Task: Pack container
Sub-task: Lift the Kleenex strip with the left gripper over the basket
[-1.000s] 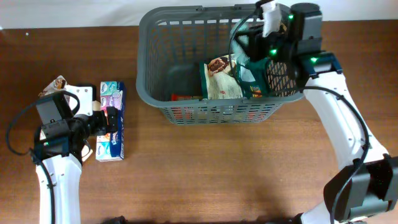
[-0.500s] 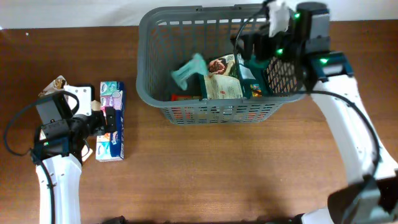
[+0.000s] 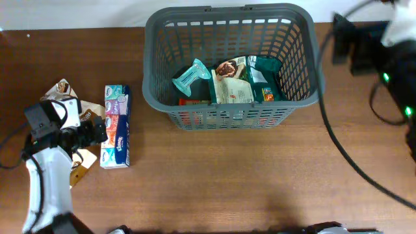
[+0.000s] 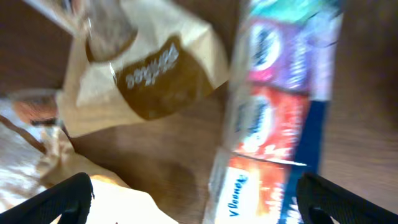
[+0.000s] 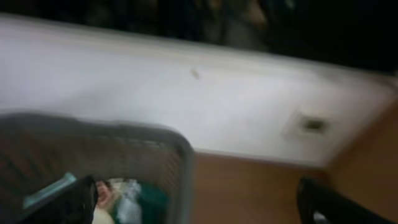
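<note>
**Overhead view.** The container (image 3: 227,118), a dark grey slotted basket, stands on the wooden table (image 3: 260,182) at upper centre of the frame. On its base lie a teal packet (image 3: 190,77) at the left, a cream-and-brown packet (image 3: 233,83) in the middle, a dark green packet (image 3: 265,77) at the right, and a red-orange item (image 3: 194,102) against the near wall. At lower left, the left gripper (image 3: 99,132) sits just beside a multicoloured tissue pack (image 3: 117,127), with its fingers spread and nothing between them. Brown snack packets (image 3: 63,88) lie around the arm. At the upper right edge the right gripper (image 3: 340,39) is motion-blurred, off to the right of the basket and apart from it; how it stands cannot be told from this view.

**Left wrist view.** The left gripper (image 4: 199,208) shows one dark fingertip in each lower corner, spread fully and gripping nothing. Beneath lie the tissue pack (image 4: 280,106) at the right and a brown paper packet (image 4: 146,81) at upper left. The picture is blurred.

**Right wrist view.** The right gripper (image 5: 196,205) likewise shows one fingertip in each lower corner, wide apart and empty. The container (image 5: 124,134) fills the lower left, its rim corner near centre, and the teal packet (image 5: 46,190) shows inside. A white wall (image 5: 155,81) spans the middle of the frame.
</note>
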`<state>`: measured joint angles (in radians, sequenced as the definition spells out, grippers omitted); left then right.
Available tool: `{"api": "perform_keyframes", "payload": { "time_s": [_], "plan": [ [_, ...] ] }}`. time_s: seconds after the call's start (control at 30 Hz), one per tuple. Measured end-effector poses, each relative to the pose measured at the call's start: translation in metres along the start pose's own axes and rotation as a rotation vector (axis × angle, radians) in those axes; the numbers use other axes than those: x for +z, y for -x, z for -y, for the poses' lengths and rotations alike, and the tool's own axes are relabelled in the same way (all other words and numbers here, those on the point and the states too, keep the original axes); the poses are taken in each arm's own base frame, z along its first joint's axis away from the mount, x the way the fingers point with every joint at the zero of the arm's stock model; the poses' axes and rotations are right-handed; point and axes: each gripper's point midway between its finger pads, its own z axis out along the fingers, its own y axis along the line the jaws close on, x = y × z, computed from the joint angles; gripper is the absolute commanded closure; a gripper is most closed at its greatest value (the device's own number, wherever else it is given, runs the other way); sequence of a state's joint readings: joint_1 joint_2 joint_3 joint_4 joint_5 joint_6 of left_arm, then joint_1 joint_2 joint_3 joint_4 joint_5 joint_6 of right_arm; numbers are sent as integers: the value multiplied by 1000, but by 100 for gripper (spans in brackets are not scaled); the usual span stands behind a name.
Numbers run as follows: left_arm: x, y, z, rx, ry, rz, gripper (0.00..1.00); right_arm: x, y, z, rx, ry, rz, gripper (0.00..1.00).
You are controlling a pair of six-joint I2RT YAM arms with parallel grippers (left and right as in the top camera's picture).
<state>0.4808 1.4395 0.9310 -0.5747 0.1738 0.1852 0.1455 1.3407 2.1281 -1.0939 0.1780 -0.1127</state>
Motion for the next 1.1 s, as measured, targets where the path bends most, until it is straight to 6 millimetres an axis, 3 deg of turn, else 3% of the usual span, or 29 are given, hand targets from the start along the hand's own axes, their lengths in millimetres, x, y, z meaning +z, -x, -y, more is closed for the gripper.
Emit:
{"api": "perform_keyframes", "payload": {
  "time_s": [0.13, 0.3, 0.67, 0.87, 1.0, 1.07, 1.1],
  "plan": [
    [17, -6, -2, -12, -10, -38, 1, -3, -26, 11, -26, -63, -108, 1],
    [25, -6, 9, 10, -74, -42, 1, 1, -52, 13, -58, -87, -223, 1],
    [31, -6, 77, 229, -137, -56, 1, 7, -72, 11, -88, -84, -315, 1],
    [35, -6, 72, 257, -81, -65, 0, 6, -77, 11, -93, -81, -334, 1],
    [54, -20, 68, 249, -73, -133, 1, 4, -80, 11, -96, -79, -349, 1],
    [67, -31, 66, 244, -74, -183, 7, 4, -82, 11, -99, -78, -358, 1],
    [72, -37, 66, 238, -76, -205, 16, 3, -83, 11, -99, -78, -360, 1]
  ]
}}
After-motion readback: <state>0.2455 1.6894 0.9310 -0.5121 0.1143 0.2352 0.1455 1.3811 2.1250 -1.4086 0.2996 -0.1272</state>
